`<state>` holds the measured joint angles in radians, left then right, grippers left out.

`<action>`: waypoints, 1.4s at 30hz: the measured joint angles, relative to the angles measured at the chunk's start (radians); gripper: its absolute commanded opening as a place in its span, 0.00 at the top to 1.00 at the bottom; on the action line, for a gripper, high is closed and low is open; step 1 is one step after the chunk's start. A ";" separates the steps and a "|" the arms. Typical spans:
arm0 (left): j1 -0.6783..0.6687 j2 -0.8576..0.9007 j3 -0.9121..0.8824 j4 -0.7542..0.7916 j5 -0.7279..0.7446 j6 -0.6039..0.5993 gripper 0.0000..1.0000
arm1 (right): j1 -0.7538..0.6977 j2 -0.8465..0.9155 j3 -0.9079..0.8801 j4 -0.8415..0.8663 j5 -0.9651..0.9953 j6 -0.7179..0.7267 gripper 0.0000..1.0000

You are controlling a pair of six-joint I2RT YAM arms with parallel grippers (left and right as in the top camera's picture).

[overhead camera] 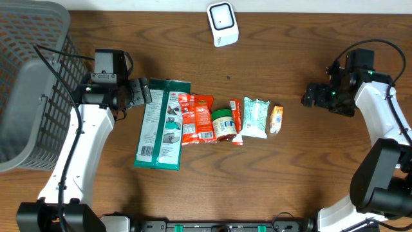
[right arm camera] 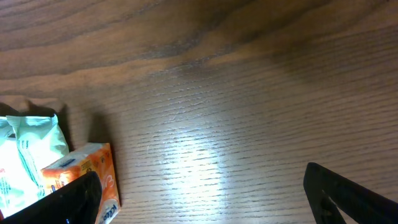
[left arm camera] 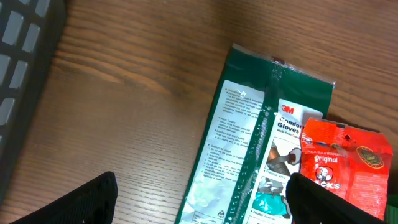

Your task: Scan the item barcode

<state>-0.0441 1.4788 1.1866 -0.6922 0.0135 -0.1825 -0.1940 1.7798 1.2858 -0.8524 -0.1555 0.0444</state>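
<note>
A row of items lies mid-table: a green glove pack (overhead camera: 161,122), red snack packs (overhead camera: 197,119), a green-lidded jar (overhead camera: 223,122), a pale green tissue pack (overhead camera: 255,118) and a small orange box (overhead camera: 275,119). The white scanner (overhead camera: 223,24) stands at the back. My left gripper (overhead camera: 143,91) hovers open over the glove pack's top left corner (left arm camera: 249,143), holding nothing (left arm camera: 202,205). My right gripper (overhead camera: 310,96) is open over bare wood to the right of the orange box (right arm camera: 87,165), empty (right arm camera: 205,199). Barcodes show on the glove pack and a red snack pack.
A grey mesh basket (overhead camera: 32,84) fills the far left, and its edge shows in the left wrist view (left arm camera: 25,62). A thin red sachet (overhead camera: 236,122) lies beside the jar. Bare wood lies between the orange box and the right arm.
</note>
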 measured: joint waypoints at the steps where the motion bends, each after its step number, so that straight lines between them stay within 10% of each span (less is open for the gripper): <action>1: 0.000 0.000 0.000 0.000 0.000 0.000 0.13 | 0.000 0.000 0.000 0.000 0.000 0.000 0.01; 42: 0.000 0.000 0.000 0.000 0.000 0.000 0.13 | 0.000 0.000 0.000 -0.018 -0.079 0.032 0.01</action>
<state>-0.0441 1.4788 1.1866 -0.6922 0.0135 -0.1825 -0.1940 1.7798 1.2858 -0.8703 -0.2344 0.0769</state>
